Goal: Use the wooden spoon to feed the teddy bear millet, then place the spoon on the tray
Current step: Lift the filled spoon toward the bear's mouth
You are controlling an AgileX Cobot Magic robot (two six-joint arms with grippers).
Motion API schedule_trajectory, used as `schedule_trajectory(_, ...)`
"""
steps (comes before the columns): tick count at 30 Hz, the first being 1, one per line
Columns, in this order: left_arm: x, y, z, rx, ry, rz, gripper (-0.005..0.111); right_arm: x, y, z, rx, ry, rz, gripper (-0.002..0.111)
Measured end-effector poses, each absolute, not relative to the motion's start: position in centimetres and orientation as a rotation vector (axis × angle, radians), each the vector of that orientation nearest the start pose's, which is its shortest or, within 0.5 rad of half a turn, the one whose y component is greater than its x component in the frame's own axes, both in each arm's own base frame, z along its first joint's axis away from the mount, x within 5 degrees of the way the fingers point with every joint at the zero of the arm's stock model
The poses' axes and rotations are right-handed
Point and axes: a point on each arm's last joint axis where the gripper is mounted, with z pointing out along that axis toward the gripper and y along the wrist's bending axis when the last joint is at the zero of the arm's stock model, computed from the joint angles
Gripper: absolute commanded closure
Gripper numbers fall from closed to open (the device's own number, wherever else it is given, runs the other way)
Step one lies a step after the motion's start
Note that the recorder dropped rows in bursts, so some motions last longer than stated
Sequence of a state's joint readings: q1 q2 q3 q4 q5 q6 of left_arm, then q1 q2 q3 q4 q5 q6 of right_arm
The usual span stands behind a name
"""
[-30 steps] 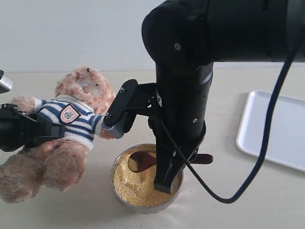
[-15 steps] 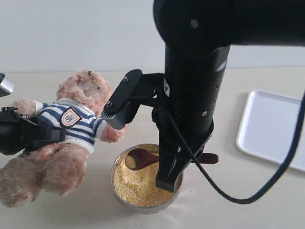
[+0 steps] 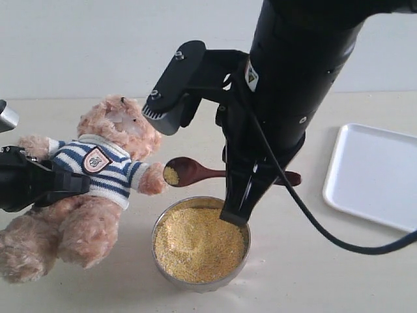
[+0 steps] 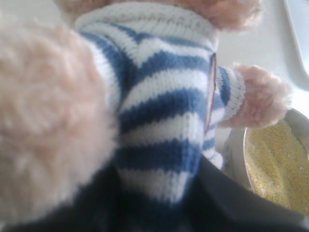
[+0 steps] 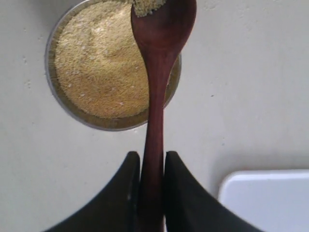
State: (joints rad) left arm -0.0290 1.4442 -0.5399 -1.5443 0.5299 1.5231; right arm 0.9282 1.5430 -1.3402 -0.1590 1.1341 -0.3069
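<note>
Right gripper (image 5: 151, 193): smooth black jaws clamped flat on the slim handle of the wooden spoon (image 3: 195, 172), dark reddish-brown, held level. Its round bowl carries a small clump of yellow grains, clear above the far rim of the steel bowl (image 3: 156, 229) and just beside the teddy bear (image 3: 107, 163)'s fuzzy paw. Millet (image 3: 199, 244): fine, granular, heaped in that shallow round bowl. Left gripper (image 3: 68, 184): jaws closed on the bear's knitted navy-and-white striped torso. Tray (image 3: 374, 176): flat, white, rounded corners, low rim, well apart on the pale table (image 3: 313, 274).
</note>
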Motion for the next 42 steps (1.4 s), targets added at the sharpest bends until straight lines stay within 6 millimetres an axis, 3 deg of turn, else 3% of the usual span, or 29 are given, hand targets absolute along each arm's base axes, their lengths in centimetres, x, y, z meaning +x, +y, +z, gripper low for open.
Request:
schedule_trajectory(9, 24.2, -5.3, 18.2, 0.260, 2.338, -0.657, 0.102, 20.7, 25.4, 32.1, -1.548, 2.090, -0.003, 0.109)
schedule_trajectory(17, 24.2, -5.3, 18.2, 0.260, 2.338, -0.657, 0.102, 21.2, 25.7, 32.4, -1.488, 2.079, 0.032, 0.109)
schedule_trajectory(27, 24.1, -5.4, 18.2, 0.262, 2.337, -0.663, 0.102, 25.2, 24.9, 34.6, -1.251, 2.230, 0.241, 0.109)
schedule_trajectory(35, 24.1, -5.4, 18.2, 0.262, 2.337, -0.663, 0.102, 26.4, 26.8, 33.9, -1.283, 2.273, 0.374, 0.109)
schedule_trajectory(42, 24.1, -5.4, 18.2, 0.262, 2.337, -0.663, 0.102, 27.9, 28.4, 32.7, -1.293, 2.282, 0.389, 0.109)
